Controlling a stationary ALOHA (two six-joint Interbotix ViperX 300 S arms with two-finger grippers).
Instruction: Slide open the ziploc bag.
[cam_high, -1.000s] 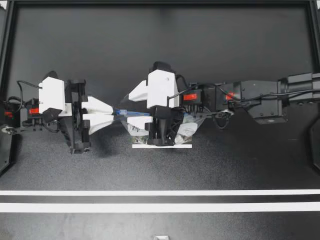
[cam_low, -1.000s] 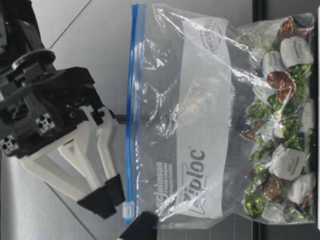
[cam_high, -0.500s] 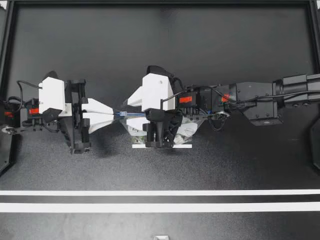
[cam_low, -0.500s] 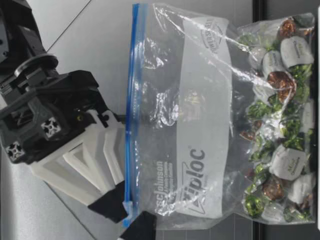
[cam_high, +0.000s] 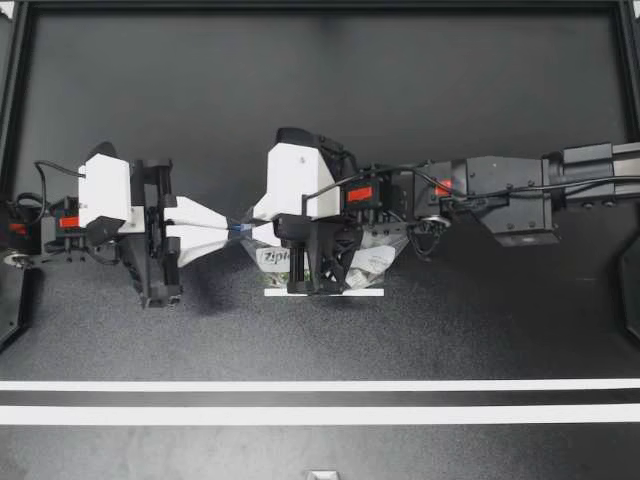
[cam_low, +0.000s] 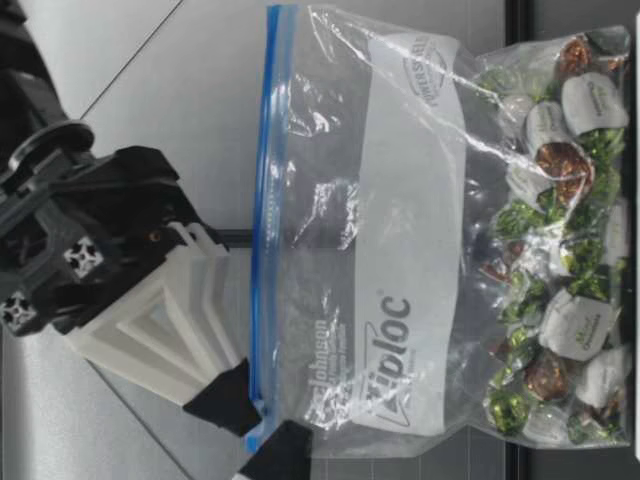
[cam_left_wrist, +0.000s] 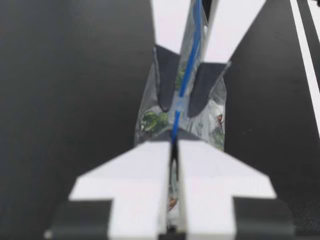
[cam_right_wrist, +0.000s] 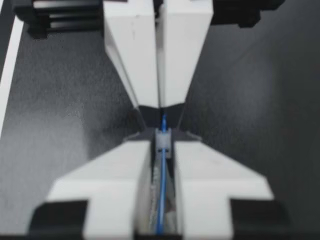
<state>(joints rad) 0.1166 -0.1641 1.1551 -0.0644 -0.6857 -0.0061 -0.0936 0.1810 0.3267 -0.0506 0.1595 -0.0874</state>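
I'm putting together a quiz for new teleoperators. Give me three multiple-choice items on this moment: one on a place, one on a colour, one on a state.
1. Where in the bag do the wrapped candies lie?
A. At its bottom. B. Halfway up. C. Outside it.

2. What colour is the zip strip?
A. Red. B. Blue. C. Green.

3. What is my left gripper doing?
A. Hanging open, clear of the bag. B. Holding a single candy. C. Shut on the bag's end.

Answers:
1 A: the low view shows them heaped at the bottom of the upright bag.
2 B: a blue line runs along the bag's top edge.
3 C: the left wrist view shows its fingers pressed together on the bag's edge.
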